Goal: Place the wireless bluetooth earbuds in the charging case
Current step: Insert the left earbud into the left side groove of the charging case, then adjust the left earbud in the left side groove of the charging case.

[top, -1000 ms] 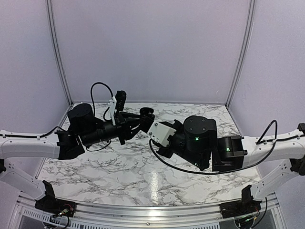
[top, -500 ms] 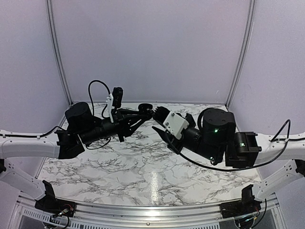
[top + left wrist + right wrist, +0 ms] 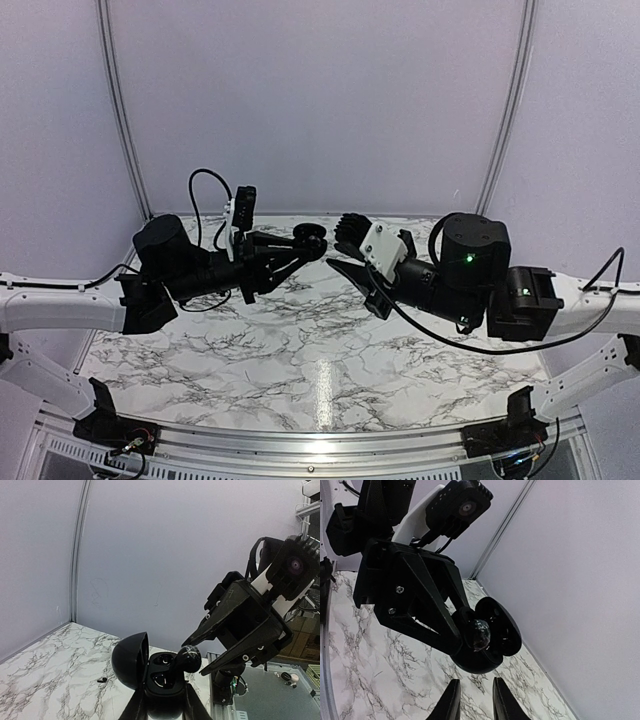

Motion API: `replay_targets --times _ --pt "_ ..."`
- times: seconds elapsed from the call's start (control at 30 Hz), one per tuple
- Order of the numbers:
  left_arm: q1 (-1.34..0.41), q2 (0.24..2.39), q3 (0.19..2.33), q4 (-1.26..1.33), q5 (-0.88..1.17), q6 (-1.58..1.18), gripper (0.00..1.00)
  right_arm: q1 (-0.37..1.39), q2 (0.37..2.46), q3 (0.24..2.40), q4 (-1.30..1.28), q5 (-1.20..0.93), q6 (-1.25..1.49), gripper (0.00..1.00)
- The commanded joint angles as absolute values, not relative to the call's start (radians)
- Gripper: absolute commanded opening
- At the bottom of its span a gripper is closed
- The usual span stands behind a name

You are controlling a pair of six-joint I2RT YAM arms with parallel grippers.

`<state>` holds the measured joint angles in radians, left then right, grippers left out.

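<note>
The charging case point(image 3: 161, 692) is black here, its lid point(image 3: 129, 660) swung open, and it is held up above the marble. My left gripper point(image 3: 165, 706) is shut on its body. One glossy black earbud point(image 3: 188, 658) stands with its stem in one well and its head sticking out; the other well looks empty. In the right wrist view the case point(image 3: 496, 626) and earbud point(image 3: 481, 633) hang ahead of my right gripper point(image 3: 472, 702), which is narrowly open, holds nothing and is apart from both. From above, the left gripper point(image 3: 303, 243) and the right gripper point(image 3: 336, 250) face each other at the case point(image 3: 311, 237).
A tiny dark piece point(image 3: 102, 680) lies on the marble table point(image 3: 300, 350) beyond the case, too small to identify. Pale walls enclose the back and sides. A metal rail point(image 3: 320, 448) runs along the near edge.
My right arm has drawn back to the right, away from the case, its jaws widening briefly and narrowing again. The left arm has kept the case almost still.
</note>
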<state>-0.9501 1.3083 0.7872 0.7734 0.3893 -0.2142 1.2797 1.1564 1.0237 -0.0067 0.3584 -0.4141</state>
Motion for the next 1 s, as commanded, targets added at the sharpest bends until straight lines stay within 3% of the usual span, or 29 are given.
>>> replay_targets --times 0.0,0.97 --pt "-0.946 1.302 0.782 0.837 0.468 -0.232 0.00 1.273 1.163 1.080 -0.036 0.290 -0.399 0.23" --pt "-0.946 1.345 0.801 0.839 0.470 -0.245 0.00 1.274 1.199 1.106 -0.018 0.249 -0.408 0.12"
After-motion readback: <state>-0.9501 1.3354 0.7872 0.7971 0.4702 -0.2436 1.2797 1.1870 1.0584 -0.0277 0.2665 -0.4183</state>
